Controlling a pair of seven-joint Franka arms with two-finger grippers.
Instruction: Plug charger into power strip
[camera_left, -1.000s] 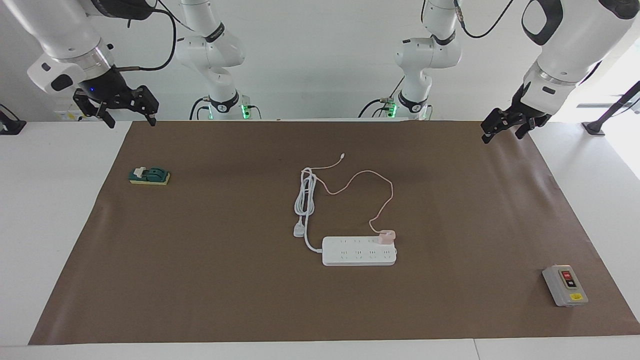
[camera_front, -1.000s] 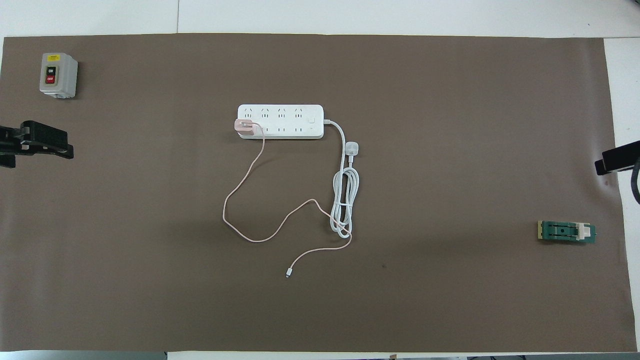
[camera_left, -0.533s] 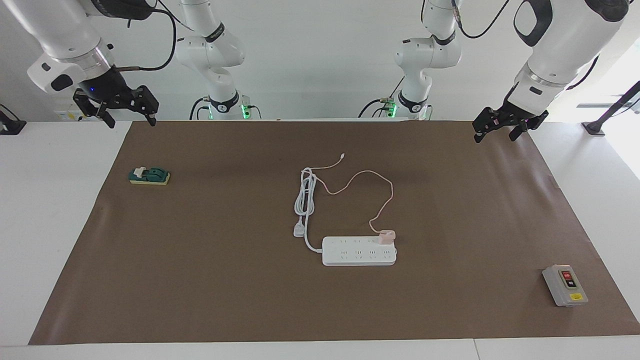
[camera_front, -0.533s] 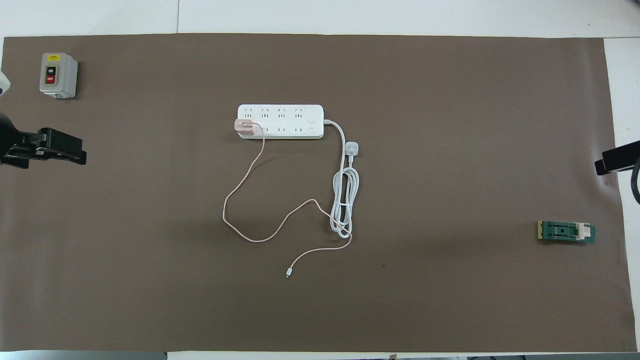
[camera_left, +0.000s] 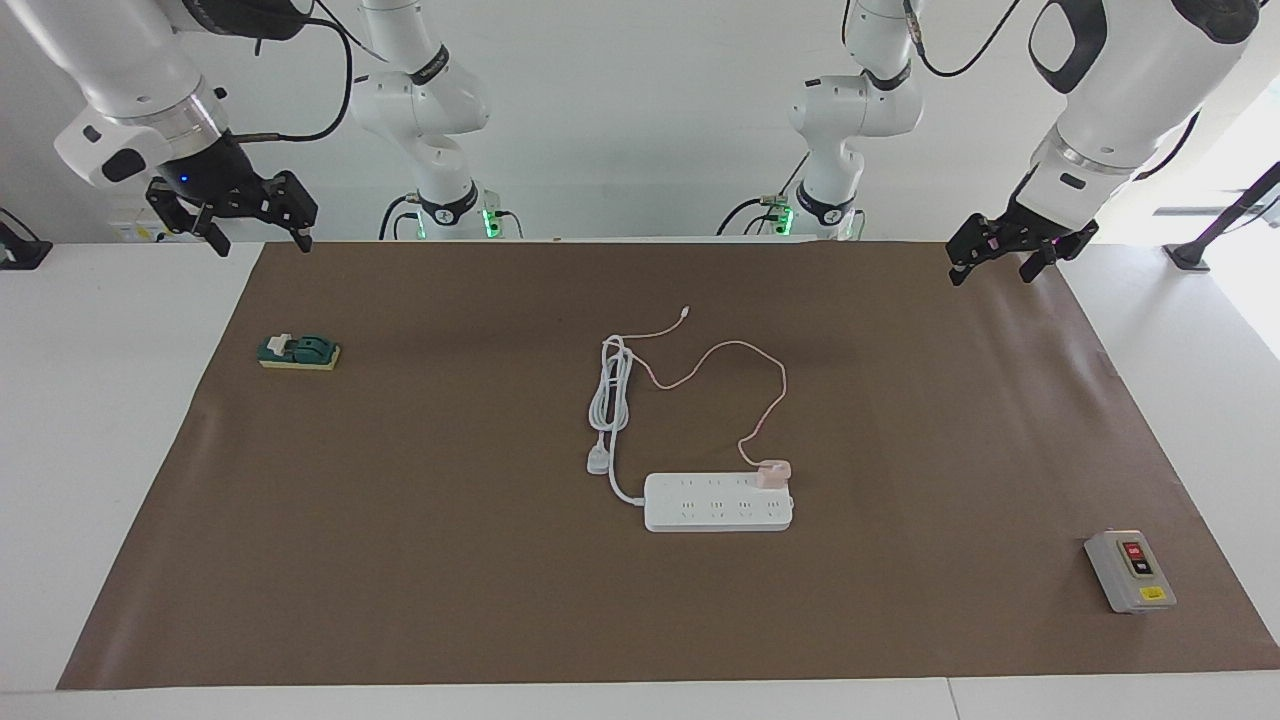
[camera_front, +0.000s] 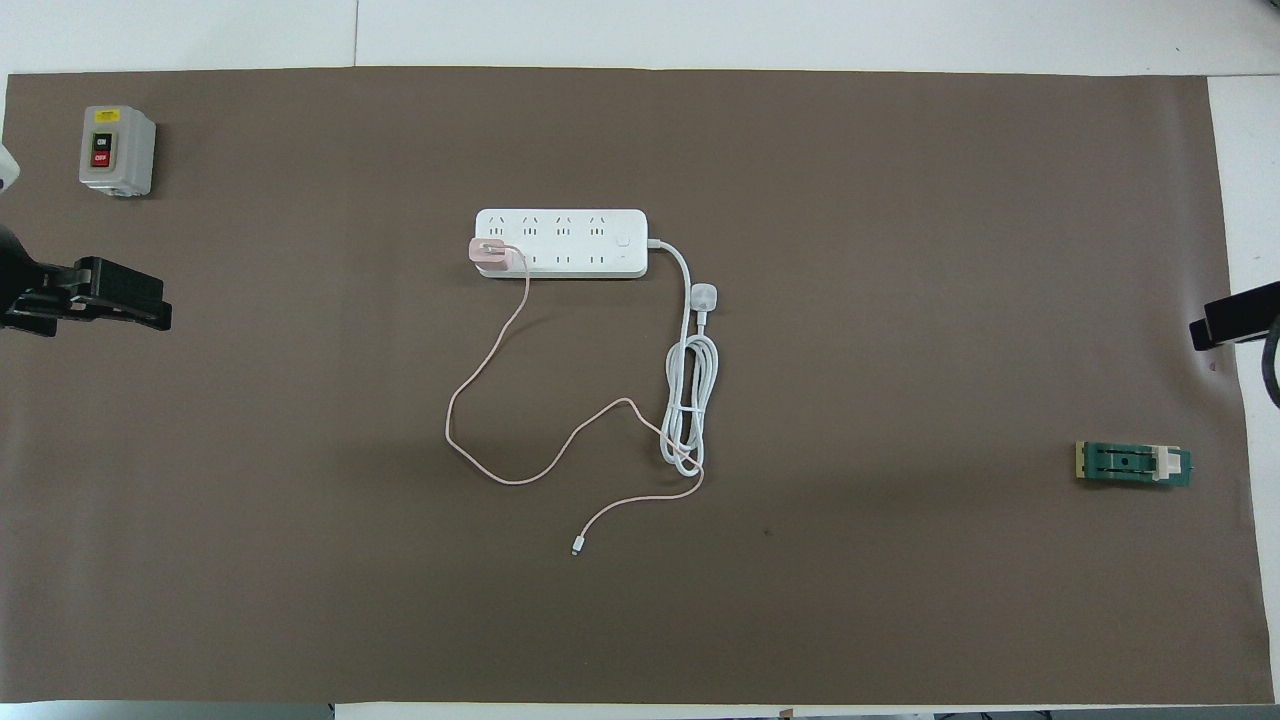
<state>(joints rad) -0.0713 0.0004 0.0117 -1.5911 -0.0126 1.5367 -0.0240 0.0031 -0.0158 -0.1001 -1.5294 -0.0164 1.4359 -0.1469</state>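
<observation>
Well, found the charger (camera_left: 772, 472) just below centre frame in the facing view, sitting upright on the power strip (camera_left: 715, 505), at the strip's end toward the left arm and over the row of outlets nearer the robots. Couldn't see the prongs under the pink body, so couldn't tell how deep they went. Followed the thin pink cable (camera_left: 770, 390) up the frame from the cube, looping toward the robots, crossing the bundled white cord (camera_left: 612, 395) and ending in a loose little connector on the brown mat (camera_left: 450, 560). Saw the strip lying flat, its thick cord leaving the end toward the right arm, with the round white plug (camera_left: 598, 461) lying unplugged just beside it.

Up top, caught the left gripper (camera_left: 993, 270) hanging over the mat's upper corner at its own end of the table, pincer spread apart, gripping nothing, well clear of the charger. Caught the right gripper (camera_left: 260, 243) likewise at the other upper corner, over the mat's edge, pincer wide and holding nothing.

Noted a grey switch box (camera_left: 1130, 572) low in the frame at the left arm's end, and a small green block (camera_left: 298, 351) in the upper part at the right arm's end, both well apart from the strip.
</observation>
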